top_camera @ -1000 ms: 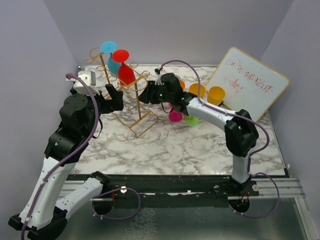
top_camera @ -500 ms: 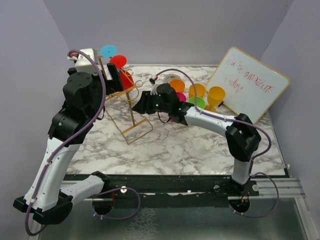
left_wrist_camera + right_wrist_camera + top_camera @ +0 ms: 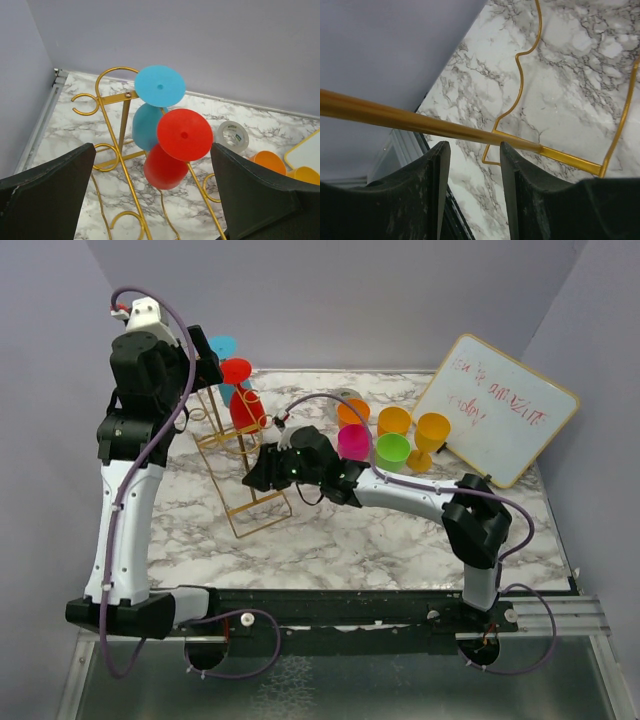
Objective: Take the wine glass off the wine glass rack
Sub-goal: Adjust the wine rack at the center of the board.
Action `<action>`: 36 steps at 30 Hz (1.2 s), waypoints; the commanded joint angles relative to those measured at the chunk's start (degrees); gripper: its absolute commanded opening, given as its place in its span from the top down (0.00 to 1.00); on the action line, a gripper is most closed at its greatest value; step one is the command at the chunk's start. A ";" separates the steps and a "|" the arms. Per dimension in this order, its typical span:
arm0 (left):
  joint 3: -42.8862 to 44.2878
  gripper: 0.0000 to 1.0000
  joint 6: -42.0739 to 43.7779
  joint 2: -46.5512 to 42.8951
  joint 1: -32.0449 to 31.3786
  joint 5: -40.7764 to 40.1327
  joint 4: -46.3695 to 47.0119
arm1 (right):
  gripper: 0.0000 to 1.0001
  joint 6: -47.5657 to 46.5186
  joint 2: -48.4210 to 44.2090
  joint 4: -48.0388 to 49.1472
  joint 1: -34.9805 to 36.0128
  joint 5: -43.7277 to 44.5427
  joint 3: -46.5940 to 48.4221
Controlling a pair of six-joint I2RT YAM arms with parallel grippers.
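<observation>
Surface: marble-patterned table, boxed in by plain lilac walls.
Task's thing: the wine glass rack stands at about 10 o'clock on the table in the top view. Two glasses hang upside down on it, feet uppermost: a blue wine glass and, toward 5 o'clock from it in the left wrist view, a red wine glass.
Left gripper: raised above the rack, jaws spread fully wide and empty; both glasses show between its fingers, apart from them.
Right gripper: low at the rack's post, jaws about half apart with bare marble showing in the gap. The gold post lies across the fingertips, not between them, so nothing is clamped (a brace at most, I judge).
Risk, neighbours: from above the red foot overlaps the blue bowl, so closing on one glass could nudge or unhook the other.
Risk, rack: the wire looks light. Pulling a glass up against a curled loop instead of sliding it out could drag or tip the rack, since the right fingers only lean on the post.
Risk, grip: the smooth, rounded bowls may slip between the fingers.
Count: one rack, two hung glasses, five standing cups at 1 o'clock (three orange to yellow, one pink, one green), one tape roll, one whiteboard at 2 o'clock, two arms.
</observation>
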 commanded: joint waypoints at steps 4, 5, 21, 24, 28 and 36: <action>-1.65 0.01 -7.12 4.85 13.50 27.91 4.21 | 0.51 -0.91 3.75 -0.86 3.59 0.67 4.28; -3.04 0.01 -7.97 4.63 14.43 29.42 6.00 | 0.51 -0.99 3.77 -1.02 3.60 0.69 4.30; -4.31 0.13 -13.78 6.36 18.50 43.28 14.37 | 0.51 -2.36 3.33 1.82 3.60 -4.29 2.11; -3.82 0.13 -14.15 7.47 18.50 43.99 13.64 | 0.51 -2.67 3.23 1.98 3.60 -4.42 2.20; -5.18 0.17 -15.19 9.16 18.44 46.53 13.00 | 0.51 -3.10 3.38 2.52 3.69 -6.31 2.77; -8.17 0.17 -13.58 8.99 18.42 45.21 12.66 | 0.51 -0.92 4.58 5.30 5.24 -7.00 3.10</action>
